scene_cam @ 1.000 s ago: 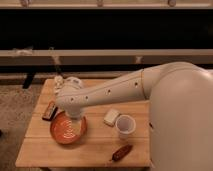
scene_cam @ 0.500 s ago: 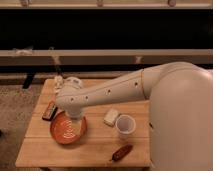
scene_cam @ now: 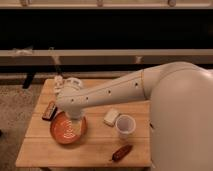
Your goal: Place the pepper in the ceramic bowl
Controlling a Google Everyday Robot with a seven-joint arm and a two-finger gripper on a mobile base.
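One white arm reaches over a small wooden tabletop (scene_cam: 95, 147) in a dim room.
Its gripper (scene_cam: 73, 120) hangs above the orange bowl (scene_cam: 59, 135) at lower left; its opening cannot be made out. The pepper (scene_cam: 121, 153) lies near the front edge, well apart from the bowl, below a white cup (scene_cam: 125, 125). Grey carpet (scene_cam: 15, 115) lies at left.

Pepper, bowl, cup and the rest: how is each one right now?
Ceramic bowl: upright on the table.
Pepper: lying near the front edge, outside the bowl.
White cup: upright.
Dark bar: lying flat.
White block: lying flat beside the cup.
Pincer: low over the bowl.
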